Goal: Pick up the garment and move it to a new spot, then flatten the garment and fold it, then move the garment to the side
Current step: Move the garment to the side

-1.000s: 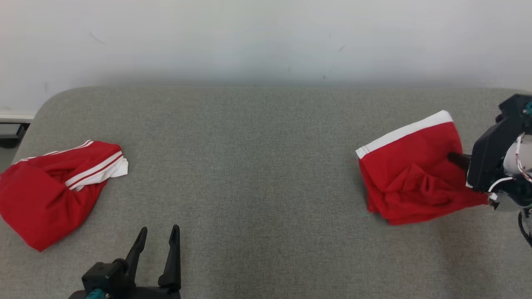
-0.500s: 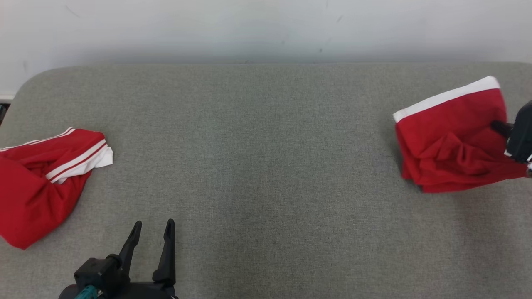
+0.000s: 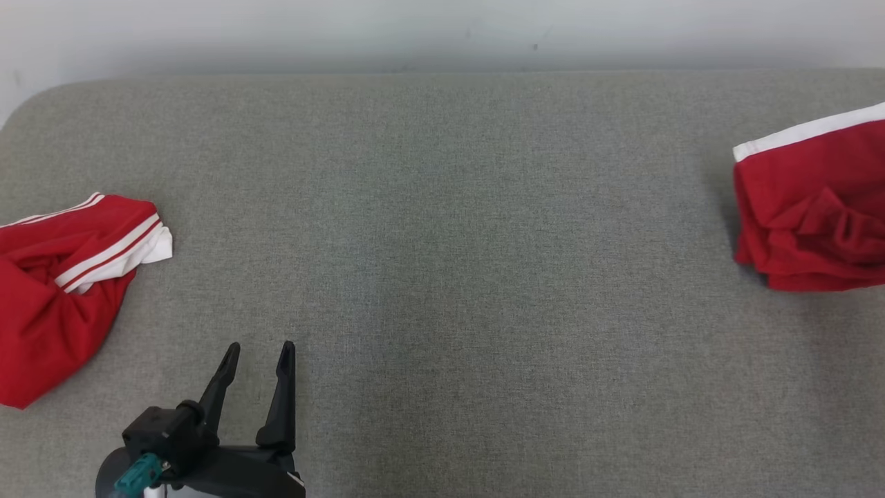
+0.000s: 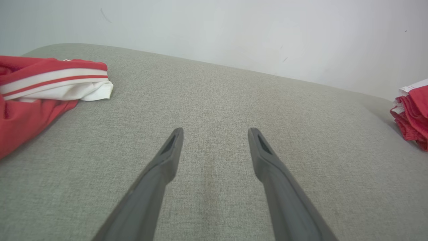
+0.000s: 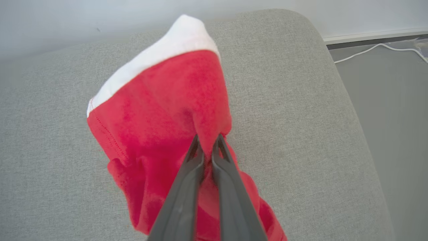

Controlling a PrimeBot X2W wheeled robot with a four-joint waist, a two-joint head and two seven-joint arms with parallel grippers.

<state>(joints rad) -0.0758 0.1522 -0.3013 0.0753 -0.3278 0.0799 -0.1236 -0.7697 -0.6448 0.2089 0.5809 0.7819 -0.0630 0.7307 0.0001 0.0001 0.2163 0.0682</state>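
Rightward across the grey cushion (image 3: 442,207) the folded red garment (image 3: 809,207) has travelled, and it is now near the right edge, cut off by the head view's border; the camera has shifted too. Its red cloth is pinched between the closed fingers of the right gripper (image 5: 207,139). Near the front edge the left gripper (image 3: 259,346) hovers with fingers spread wide, and a second crumpled red garment (image 3: 55,277) lies at the left edge.

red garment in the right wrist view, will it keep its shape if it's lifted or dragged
Probably floppy: the red garment bunches into soft wrinkles where the right gripper pinches it, so its fold may sag. Likely light, since the cloth looks thin at the pinch. Dragged over the textured grey cushion, it could catch and rumple.
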